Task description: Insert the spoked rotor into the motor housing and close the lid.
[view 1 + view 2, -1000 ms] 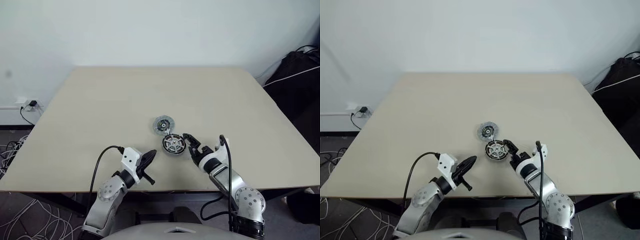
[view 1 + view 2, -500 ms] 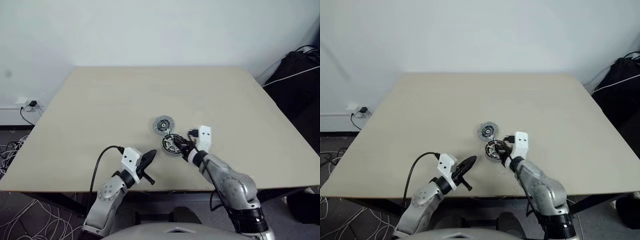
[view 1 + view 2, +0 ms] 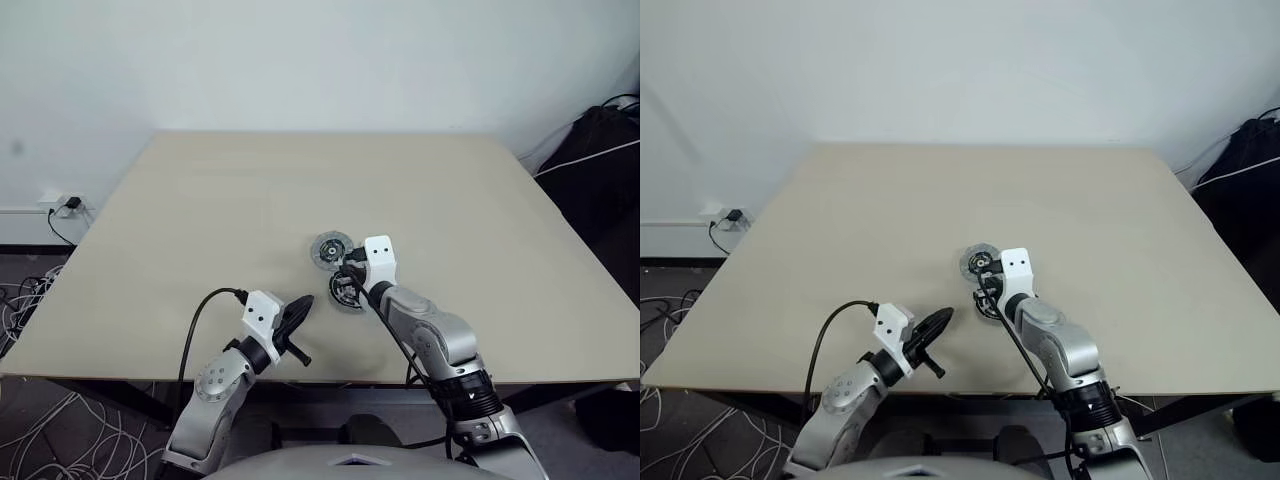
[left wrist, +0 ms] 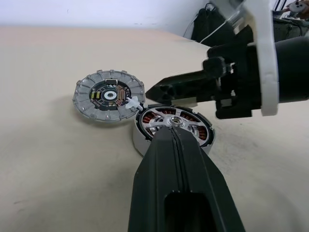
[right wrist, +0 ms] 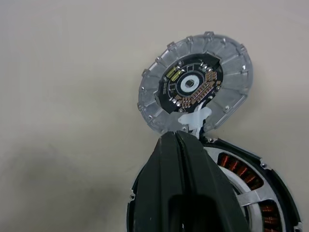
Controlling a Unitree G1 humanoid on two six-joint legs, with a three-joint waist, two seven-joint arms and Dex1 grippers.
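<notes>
The spoked rotor [image 5: 251, 193], silver spokes inside a black rim, sits in the motor housing [image 4: 145, 140], and copper windings show between the spokes. The lid [image 4: 108, 94] lies open beside it on the table with its ribbed, dark-centred face up; a small white piece [image 5: 193, 118] bridges the two. My right gripper [image 4: 150, 92] is shut and empty, its tips low over the housing's edge by that white piece. My left gripper [image 3: 298, 312] is also shut and empty. It hovers near the table's front edge, pointing at the housing from a short way off.
The beige table [image 3: 200, 200] spreads wide behind and beside the motor parts. A black cable [image 3: 205, 310] loops from my left wrist over the front edge. A dark bag [image 3: 600, 140] stands past the right edge, with floor cables [image 3: 20, 300] to the left.
My right gripper closed from wide open, rolled over and swung in towards the left, over the housing beside the lid. The left gripper, lid and housing stayed put.
</notes>
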